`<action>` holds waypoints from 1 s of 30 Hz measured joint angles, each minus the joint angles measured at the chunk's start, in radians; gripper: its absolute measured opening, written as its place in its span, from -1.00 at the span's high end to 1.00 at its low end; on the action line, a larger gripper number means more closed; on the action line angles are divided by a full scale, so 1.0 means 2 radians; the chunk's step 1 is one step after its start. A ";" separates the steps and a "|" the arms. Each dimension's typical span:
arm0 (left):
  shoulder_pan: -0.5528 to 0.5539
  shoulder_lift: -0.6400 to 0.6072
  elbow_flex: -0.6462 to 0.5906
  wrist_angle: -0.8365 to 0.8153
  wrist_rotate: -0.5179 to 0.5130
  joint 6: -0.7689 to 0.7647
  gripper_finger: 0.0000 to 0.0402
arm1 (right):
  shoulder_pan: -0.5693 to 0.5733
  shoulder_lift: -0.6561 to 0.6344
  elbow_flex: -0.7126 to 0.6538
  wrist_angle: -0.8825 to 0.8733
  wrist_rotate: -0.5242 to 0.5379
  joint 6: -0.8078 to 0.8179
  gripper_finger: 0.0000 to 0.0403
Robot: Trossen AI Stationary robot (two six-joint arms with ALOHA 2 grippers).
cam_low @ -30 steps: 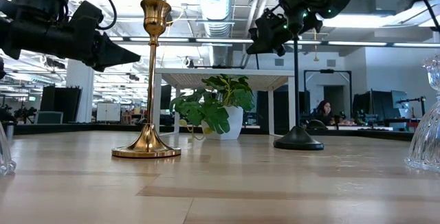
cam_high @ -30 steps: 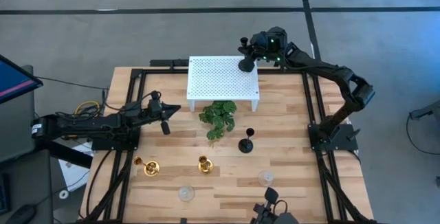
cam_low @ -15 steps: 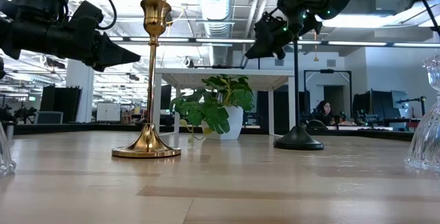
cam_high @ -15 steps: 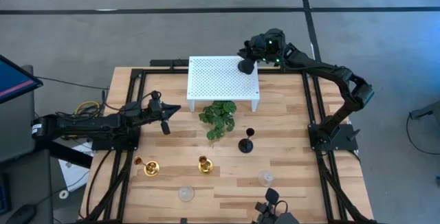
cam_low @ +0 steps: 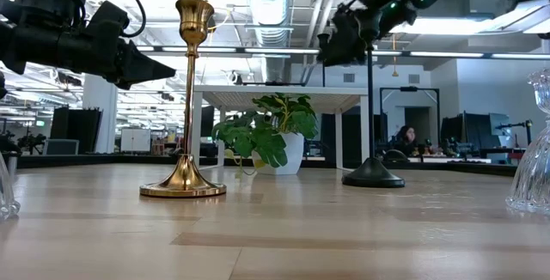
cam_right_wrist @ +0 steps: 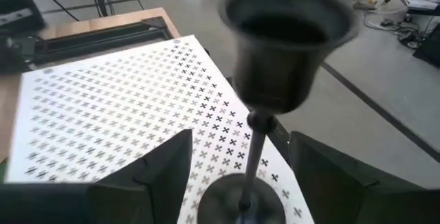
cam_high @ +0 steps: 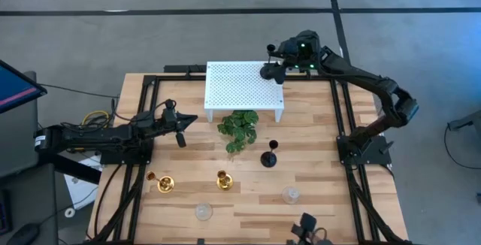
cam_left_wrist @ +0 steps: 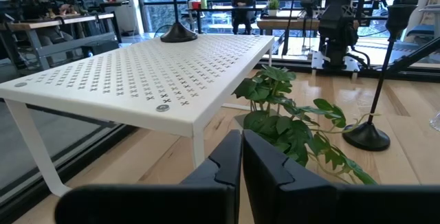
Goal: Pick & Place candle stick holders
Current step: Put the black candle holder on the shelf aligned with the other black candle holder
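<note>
Right gripper [cam_high: 279, 55], high view: at the stand's [cam_high: 240, 87] far right corner, where a black holder [cam_high: 271, 69] stands upright. Left gripper [cam_high: 188, 119] waits left of the plant [cam_high: 238, 128]; second black holder [cam_high: 268, 156], two gold [cam_high: 224, 179] [cam_high: 161, 182] and two glass [cam_high: 290, 195] [cam_high: 203, 212] sit on the table [cam_high: 316, 132]. Left wrist view: fingers [cam_left_wrist: 227, 157] pressed together, empty. Right wrist view: fingers [cam_right_wrist: 165, 165] spread wide either side of the holder's [cam_right_wrist: 278, 52] stem, not touching

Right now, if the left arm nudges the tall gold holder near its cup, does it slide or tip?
Probably tips: the gold holder has a tall thin stem over a small round base. It looks rigid metal. Its shiny finish may be slippery for fingers.
</note>
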 joint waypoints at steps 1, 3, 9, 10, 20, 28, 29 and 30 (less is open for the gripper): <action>0.000 0.000 0.000 0.000 0.000 0.000 0.93 | 0.000 -0.010 0.000 -0.012 0.000 -0.003 -0.16; 0.000 0.000 0.000 0.000 0.000 0.000 0.93 | 0.000 -0.031 0.000 -0.036 0.000 -0.005 -0.13; 0.000 0.000 0.000 0.000 0.000 0.000 0.93 | 0.000 -0.109 0.000 -0.131 0.000 -0.018 0.01; 0.000 0.000 0.000 0.000 0.000 0.000 0.93 | 0.000 -0.122 0.000 -0.151 0.000 -0.017 0.04; 0.000 0.000 0.000 0.000 0.000 0.000 0.93 | 0.008 -0.242 0.001 -0.371 0.000 -0.041 0.55; 0.000 0.000 0.000 0.002 0.000 0.000 0.93 | 0.059 -0.309 0.001 -0.437 -0.001 -0.073 0.95; 0.000 0.000 0.000 0.002 0.000 0.000 0.93 | 0.065 -0.318 0.001 -0.439 -0.001 -0.073 0.95; 0.000 0.000 0.000 0.003 0.000 0.000 0.93 | 0.071 -0.327 -0.002 -0.437 -0.001 -0.073 0.96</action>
